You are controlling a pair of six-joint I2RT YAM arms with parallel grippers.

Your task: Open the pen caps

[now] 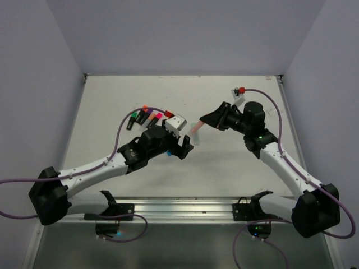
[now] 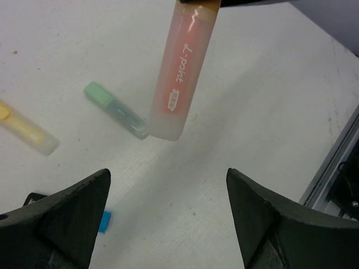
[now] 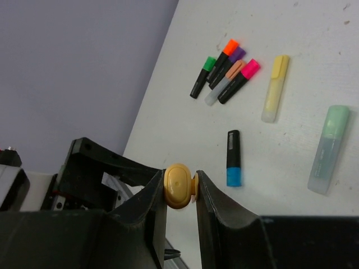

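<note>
Left wrist view: my left gripper (image 2: 168, 172) stands wide open and empty. Its two dark fingers (image 2: 67, 213) flank a gap toward which the peach translucent plastic highlighter (image 2: 180, 73) points. The barrel end hangs ahead of and between them, apart from both. Right wrist view: my right gripper (image 3: 180, 193) is closed on the rounded peach cap (image 3: 177, 184), pinching it from both sides. I judge the pen is offered this way so the left fingers can clamp the barrel and pull.
</note>
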